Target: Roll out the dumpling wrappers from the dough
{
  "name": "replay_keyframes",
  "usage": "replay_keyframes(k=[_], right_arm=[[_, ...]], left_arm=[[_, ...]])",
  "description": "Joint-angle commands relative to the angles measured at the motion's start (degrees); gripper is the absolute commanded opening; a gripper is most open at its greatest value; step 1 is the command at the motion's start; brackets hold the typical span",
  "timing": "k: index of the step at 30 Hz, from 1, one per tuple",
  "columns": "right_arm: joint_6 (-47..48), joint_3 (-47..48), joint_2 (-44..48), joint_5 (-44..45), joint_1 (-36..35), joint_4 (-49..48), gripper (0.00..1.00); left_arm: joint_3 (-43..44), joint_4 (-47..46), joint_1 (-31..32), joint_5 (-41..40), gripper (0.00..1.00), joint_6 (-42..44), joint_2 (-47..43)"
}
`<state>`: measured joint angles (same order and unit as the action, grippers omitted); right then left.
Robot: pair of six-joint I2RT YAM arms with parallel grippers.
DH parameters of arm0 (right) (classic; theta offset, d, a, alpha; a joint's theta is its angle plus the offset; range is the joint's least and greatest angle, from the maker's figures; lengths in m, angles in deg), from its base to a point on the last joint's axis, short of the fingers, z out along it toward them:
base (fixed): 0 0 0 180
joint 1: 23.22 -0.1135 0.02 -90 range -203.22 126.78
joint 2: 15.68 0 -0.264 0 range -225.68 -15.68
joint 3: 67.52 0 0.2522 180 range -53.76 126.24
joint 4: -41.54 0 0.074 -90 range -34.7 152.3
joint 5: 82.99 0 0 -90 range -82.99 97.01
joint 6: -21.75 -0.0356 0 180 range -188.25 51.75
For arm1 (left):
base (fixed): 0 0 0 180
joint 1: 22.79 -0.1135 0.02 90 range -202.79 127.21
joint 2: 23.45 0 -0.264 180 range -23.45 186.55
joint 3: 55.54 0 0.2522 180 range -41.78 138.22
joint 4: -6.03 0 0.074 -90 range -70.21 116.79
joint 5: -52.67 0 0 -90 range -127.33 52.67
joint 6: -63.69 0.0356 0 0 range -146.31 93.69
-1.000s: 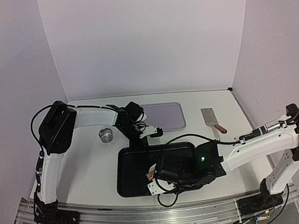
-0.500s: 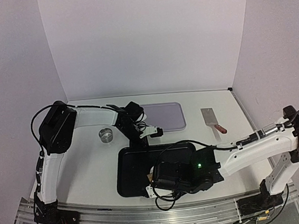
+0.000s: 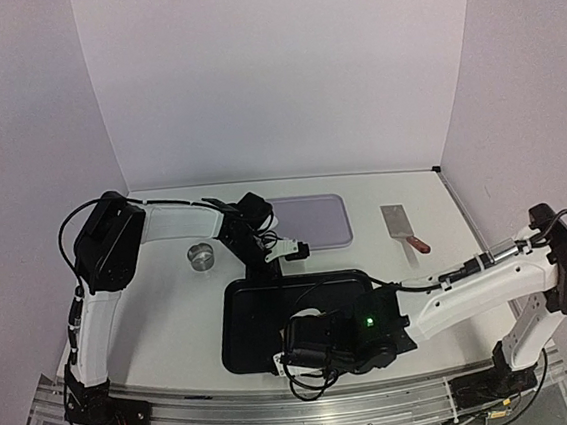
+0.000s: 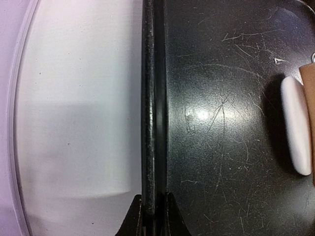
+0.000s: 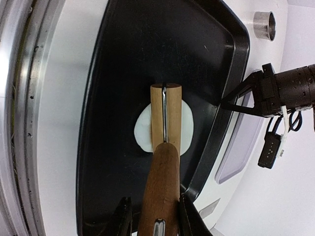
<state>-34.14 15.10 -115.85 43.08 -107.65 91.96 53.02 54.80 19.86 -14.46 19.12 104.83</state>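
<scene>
Right gripper [image 5: 155, 217], clamped on the rolling pin [image 5: 166, 115], has slid toward seven o'clock over the dough [image 5: 142, 130]; left gripper [image 4: 153, 216] pinches the tray [image 4: 153, 98] at twelve o'clock.

A plain white back panel [image 3: 270, 73] rises behind the white tabletop [image 3: 173, 314], flanked by pale lilac side walls [image 3: 16, 148]. The light is soft and even. A metal rail [image 3: 233, 413] runs along the near edge.
</scene>
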Motion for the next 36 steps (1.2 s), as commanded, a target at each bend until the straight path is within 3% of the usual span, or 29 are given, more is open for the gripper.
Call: replay_keyframes(k=[1,9,17,26,36], right_arm=[[-9.8,-5.9,-1.2,-15.0,-4.8,17.7,0.0],[-3.5,-2.5,-6.4,-12.7,-1.8,15.6,0.0],[-16.0,-6.1,-1.3,-14.8,-7.0,19.6,0.0],[-8.5,-3.3,-5.8,-12.3,-3.6,16.7,0.0],[-17.1,-5.5,-2.7,-14.2,-7.5,19.8,0.0]], left_arm=[[1.7,-5.9,-1.1,-8.8,0.0,4.1,0.0],[2.4,-5.6,-1.1,-8.6,0.0,4.4,0.2],[1.6,-5.9,-1.2,-8.9,0.0,4.2,0.1],[2.1,-5.6,-1.2,-8.6,0.0,4.2,0.2],[1.8,-6.1,-1.2,-8.8,0.0,4.0,0.1]])
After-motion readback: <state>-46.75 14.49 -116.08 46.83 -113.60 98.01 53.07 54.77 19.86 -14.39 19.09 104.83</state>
